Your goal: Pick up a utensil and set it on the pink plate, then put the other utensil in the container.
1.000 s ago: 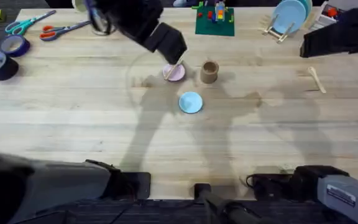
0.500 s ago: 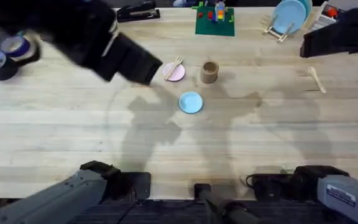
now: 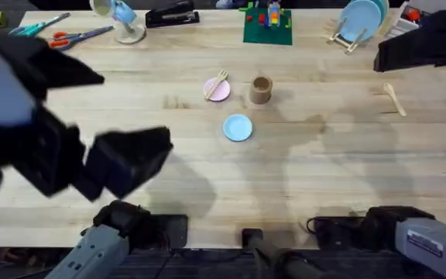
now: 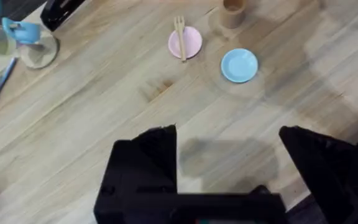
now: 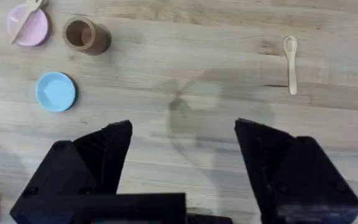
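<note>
**Two utensils: fork on pink plate, spoon still on table**

Overhead: fork (image 3: 216, 82) lies across the pink plate (image 3: 218, 91), tines poking past the far rim; brown container (image 3: 261, 90) stands upright just beside the plate, to its right; light blue plate (image 3: 238, 127) sits nearer the arms' bases, apart from both; spoon (image 3: 394, 98) lies flat on the table (image 3: 324, 178) well off to the right, nothing touching it. Left arm looms large, dark and blurred at lower left w/ the left gripper (image 3: 130, 159) over bare wood, well apart from the plates; right arm shows dark at upper right, near the spoon. Scissors (image 3: 80, 36), stapler (image 3: 172, 15) and a green brick base (image 3: 267, 25) line the far edge.

Left wrist: left gripper (image 4: 229, 162) jaws spread wide, nothing between them; pink plate (image 4: 189, 41) w/ fork (image 4: 180, 37) on it, blue plate (image 4: 239, 65) and container (image 4: 232, 12) all well ahead on the wood.

Right wrist: right gripper (image 5: 182, 158) jaws spread wide and empty, above bare table; spoon (image 5: 291, 71) lies flat ahead; container (image 5: 86, 35) open side up, empty inside as far as seen; pink plate (image 5: 30, 28) and blue plate (image 5: 56, 91) farther off.
</note>
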`<state>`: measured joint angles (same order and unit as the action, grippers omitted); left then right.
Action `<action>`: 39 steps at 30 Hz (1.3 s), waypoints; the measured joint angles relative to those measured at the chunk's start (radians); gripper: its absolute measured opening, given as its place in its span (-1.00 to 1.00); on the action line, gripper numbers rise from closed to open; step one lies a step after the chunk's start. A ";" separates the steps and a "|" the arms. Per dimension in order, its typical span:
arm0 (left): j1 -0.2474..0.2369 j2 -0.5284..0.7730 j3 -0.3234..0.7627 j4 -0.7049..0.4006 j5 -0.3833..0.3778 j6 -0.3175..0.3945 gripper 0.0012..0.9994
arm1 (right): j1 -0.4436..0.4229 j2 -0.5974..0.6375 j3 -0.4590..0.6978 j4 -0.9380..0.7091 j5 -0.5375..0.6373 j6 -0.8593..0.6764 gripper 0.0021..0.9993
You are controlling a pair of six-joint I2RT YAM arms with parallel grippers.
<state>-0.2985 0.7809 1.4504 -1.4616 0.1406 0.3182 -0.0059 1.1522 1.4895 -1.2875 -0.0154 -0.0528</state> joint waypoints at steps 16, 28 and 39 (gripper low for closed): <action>0.000 -0.125 -0.225 0.112 0.100 0.000 0.99 | 0.000 0.000 0.000 -0.006 0.000 -0.007 0.99; 0.000 -0.125 -0.225 0.112 0.103 0.000 0.99 | -0.065 0.000 0.000 -0.009 0.000 -0.203 0.99; 0.000 -0.125 -0.225 0.112 0.103 0.000 0.99 | -0.284 0.019 0.002 0.004 0.000 -0.408 0.99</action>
<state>-0.2985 0.6563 1.2255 -1.3499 0.2436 0.3183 -0.2897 1.1714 1.4917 -1.2835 -0.0151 -0.4606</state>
